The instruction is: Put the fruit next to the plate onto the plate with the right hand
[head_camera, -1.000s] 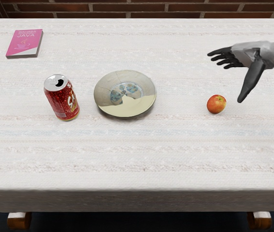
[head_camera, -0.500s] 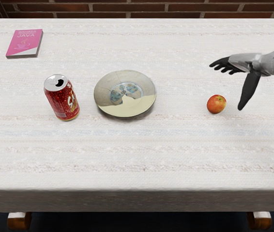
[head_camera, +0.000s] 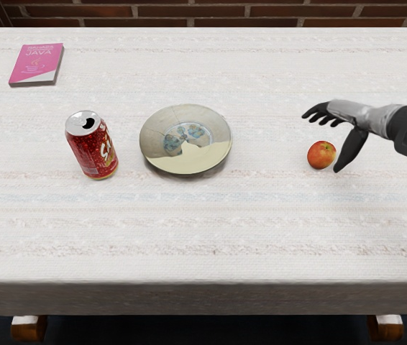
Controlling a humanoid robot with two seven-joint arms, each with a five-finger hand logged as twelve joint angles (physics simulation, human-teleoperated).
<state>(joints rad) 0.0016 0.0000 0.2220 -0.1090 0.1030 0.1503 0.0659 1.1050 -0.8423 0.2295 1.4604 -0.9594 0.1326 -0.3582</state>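
Note:
A small red-and-yellow apple (head_camera: pixel 321 154) lies on the white tablecloth, well to the right of the cream ceramic plate (head_camera: pixel 185 138). My right hand (head_camera: pixel 331 131) comes in from the right edge and hovers just above and to the right of the apple, open. Its fingers are spread, the thumb hangs down close beside the apple's right side, and nothing is held. The left arm does not show.
A red soda can (head_camera: pixel 92 144) stands left of the plate. A pink book (head_camera: pixel 37 63) lies at the far left back. A brick wall runs behind the table (head_camera: pixel 203 237), whose front edge is near the bottom.
My right hand has come down and moved left toward the apple, its thumb now close to the fruit. The apple, plate, can and book have not moved.

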